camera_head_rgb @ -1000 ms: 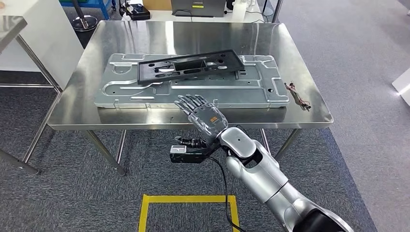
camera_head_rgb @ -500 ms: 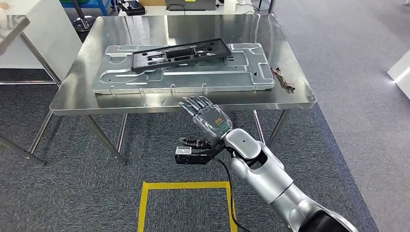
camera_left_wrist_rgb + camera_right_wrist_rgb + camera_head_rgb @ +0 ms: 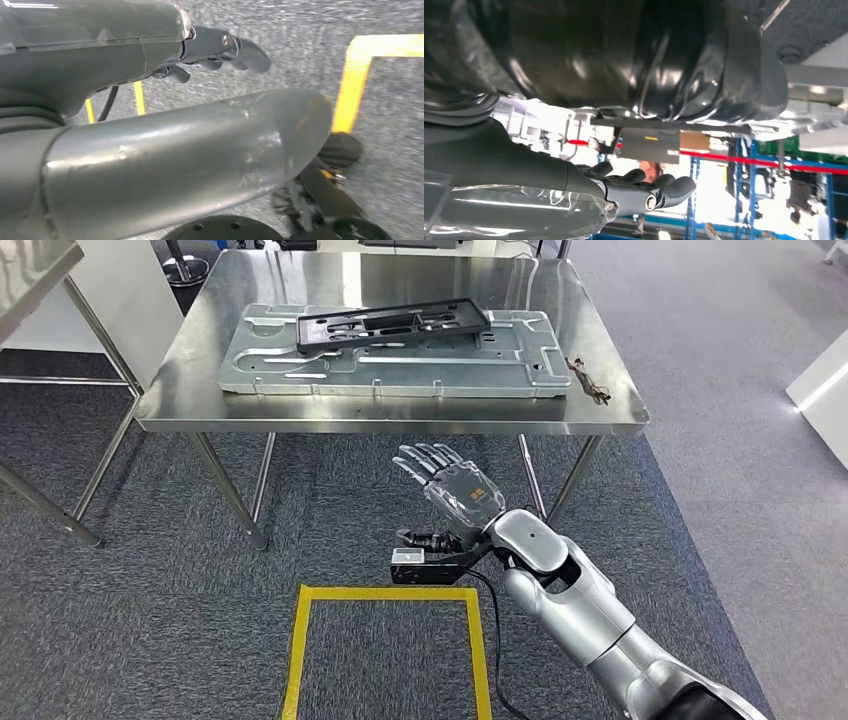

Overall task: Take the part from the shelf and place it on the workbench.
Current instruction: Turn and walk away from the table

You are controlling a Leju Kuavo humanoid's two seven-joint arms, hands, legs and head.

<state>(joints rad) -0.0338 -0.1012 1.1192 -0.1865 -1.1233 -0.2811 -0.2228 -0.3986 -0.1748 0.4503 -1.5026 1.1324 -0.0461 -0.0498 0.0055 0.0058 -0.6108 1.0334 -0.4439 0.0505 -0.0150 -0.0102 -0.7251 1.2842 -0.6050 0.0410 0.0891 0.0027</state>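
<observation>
The black plastic part (image 3: 392, 324) lies flat on a grey metal plate (image 3: 400, 368) on the steel workbench (image 3: 400, 416). Nothing touches it. My right hand (image 3: 450, 485) hangs over the carpet in front of the workbench's near edge, below the tabletop. It is empty, with its fingers stretched out and apart. In the right wrist view the same hand (image 3: 574, 195) holds nothing, its fingers (image 3: 649, 192) extended. In the left wrist view my left hand (image 3: 165, 50) hangs over the carpet, empty, with its fingers (image 3: 235, 47) loosely extended.
A small bundle of brown wires (image 3: 588, 378) lies at the workbench's right edge. A yellow taped square (image 3: 385, 592) marks the carpet just below my right hand. Another steel table (image 3: 30, 265) stands at the far left and a white object (image 3: 820, 385) at the right.
The whole view has shifted: the workbench now sits farther off. My right hand, earlier at the table's front edge, is now clear of it over the carpet. The part has stayed on the plate.
</observation>
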